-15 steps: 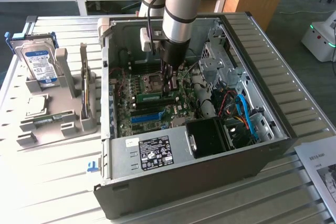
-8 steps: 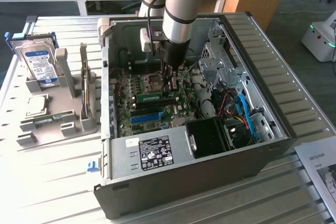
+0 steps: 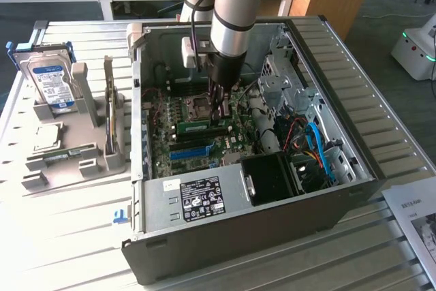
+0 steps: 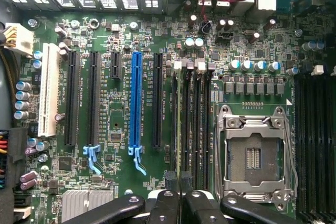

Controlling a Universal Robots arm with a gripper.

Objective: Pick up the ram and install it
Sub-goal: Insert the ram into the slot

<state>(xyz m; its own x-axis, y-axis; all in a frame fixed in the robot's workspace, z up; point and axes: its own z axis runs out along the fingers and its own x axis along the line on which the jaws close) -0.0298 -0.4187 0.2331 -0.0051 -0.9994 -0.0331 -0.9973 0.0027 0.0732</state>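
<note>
The black tool (image 4: 178,183) is pinching the thin, flat green ram (image 3: 201,126), holding it on edge at the long, straight black slots (image 4: 189,124).

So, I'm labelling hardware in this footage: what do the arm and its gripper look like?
The arm is a round silver-grey tube with a light blue ring and a black band, ending in a black wrist section. A small white box sits on its side, with a black cable running up. The gripper has black fingers with silver bolts.
</note>
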